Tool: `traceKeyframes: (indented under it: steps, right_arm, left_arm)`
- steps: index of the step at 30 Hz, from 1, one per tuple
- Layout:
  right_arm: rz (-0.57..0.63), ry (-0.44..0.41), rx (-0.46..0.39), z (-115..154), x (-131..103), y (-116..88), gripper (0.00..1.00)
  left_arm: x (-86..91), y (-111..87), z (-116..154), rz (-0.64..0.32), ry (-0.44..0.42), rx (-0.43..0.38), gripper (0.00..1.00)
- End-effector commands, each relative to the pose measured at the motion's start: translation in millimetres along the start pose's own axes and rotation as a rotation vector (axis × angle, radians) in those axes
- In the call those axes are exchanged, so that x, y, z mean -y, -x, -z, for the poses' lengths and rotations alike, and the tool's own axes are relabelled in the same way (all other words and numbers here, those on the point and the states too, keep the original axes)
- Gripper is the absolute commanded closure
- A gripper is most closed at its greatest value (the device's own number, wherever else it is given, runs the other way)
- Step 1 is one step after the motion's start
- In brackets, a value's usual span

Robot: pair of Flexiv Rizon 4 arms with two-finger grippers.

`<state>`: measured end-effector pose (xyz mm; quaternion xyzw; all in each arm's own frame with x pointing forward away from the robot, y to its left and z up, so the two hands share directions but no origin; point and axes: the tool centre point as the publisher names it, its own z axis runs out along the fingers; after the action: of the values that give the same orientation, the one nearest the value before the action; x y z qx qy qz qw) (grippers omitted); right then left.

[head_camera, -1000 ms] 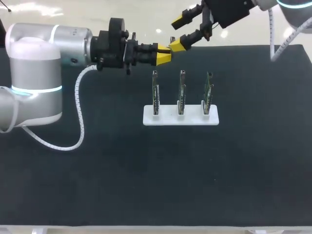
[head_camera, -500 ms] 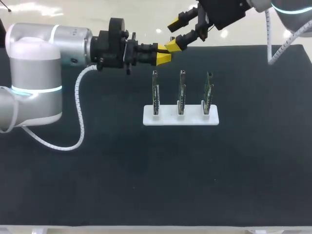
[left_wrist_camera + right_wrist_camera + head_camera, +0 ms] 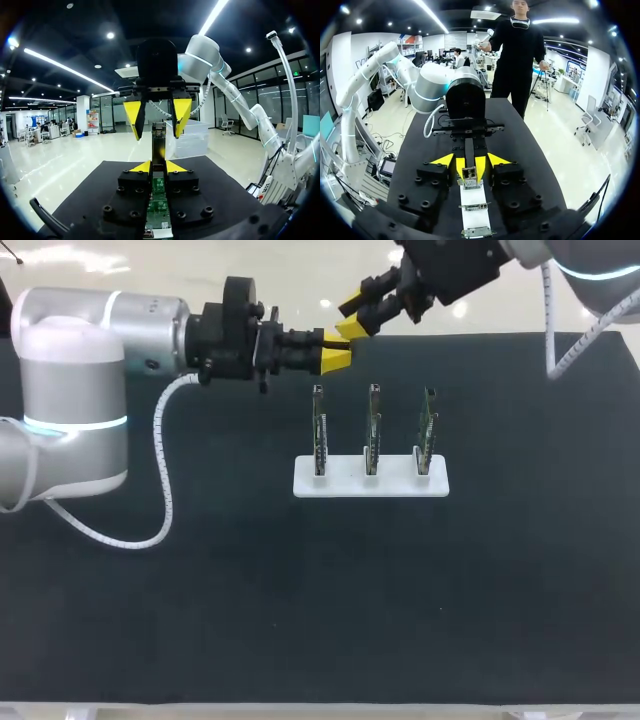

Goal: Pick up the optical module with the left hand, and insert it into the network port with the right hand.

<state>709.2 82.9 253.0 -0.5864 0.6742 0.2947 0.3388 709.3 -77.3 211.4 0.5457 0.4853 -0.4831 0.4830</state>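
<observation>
Handover beyond rack (image 3: 370, 483): left gripper (image 3: 336, 358) pinches module (image 3: 159, 185), long axis level, tip toward right gripper (image 3: 352, 328), whose fingers are closing onto tip.

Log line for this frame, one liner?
phase: handover | left gripper: shut on optical module | right gripper: closing onto optical module | white holder: three boards upright
</observation>
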Motion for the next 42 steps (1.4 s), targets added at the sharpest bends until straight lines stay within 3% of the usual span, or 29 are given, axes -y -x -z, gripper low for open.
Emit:
traceKeyframes:
  steps: [1,4,5,6,7,8,18,19,20,33,42]
  right_arm:
    - [0.002,-0.004,0.0,-1,-1,-1,0.65]
    - [0.003,-0.005,-0.001,-1,-1,-1,0.63]
    - [0.005,-0.004,-0.002,-1,-1,-1,0.67]
    - [0.005,-0.004,-0.003,-1,-2,-2,0.75]
    - [0.005,-0.004,-0.004,-1,-2,-2,0.98]
    - [0.005,-0.004,-0.004,-1,-2,-2,1.0]
    - [0.007,-0.004,-0.007,-1,-2,-2,1.0]
    - [0.007,-0.004,-0.007,-1,-2,-2,1.0]
    - [0.007,-0.003,-0.008,-1,-2,-1,1.0]
    - [0.013,-0.006,-0.016,0,1,-1,1.0]
    - [0.014,-0.009,-0.02,-1,3,-1,1.0]
  left_arm:
    - [-1.2,-0.1,0,0.0,-0.002,-0.001,1.0]
    - [-1.2,-0.1,0,0.0,-0.002,-0.001,1.0]
    - [-1.2,-0.1,0,0.0,-0.002,-0.001,1.0]
    - [-1.2,-0.1,0,0.0,-0.002,-0.001,1.0]
    - [-1.2,-0.1,0,0.0,-0.002,-0.001,1.0]
    - [-1.2,-0.1,0,0.0,-0.002,-0.001,1.0]
    - [-1.2,-0.1,0,0.0,-0.002,-0.001,0.97]
    - [-1.2,-0.1,0,0.0,-0.002,-0.001,0.4]
    - [-1.2,-0.1,0,0.0,-0.002,-0.001,0.0]
    - [-1.2,-0.1,0,0.0,-0.002,-0.001,0.0]
    - [-3.3,-5.4,34,-0.001,0.025,-0.182,0.0]
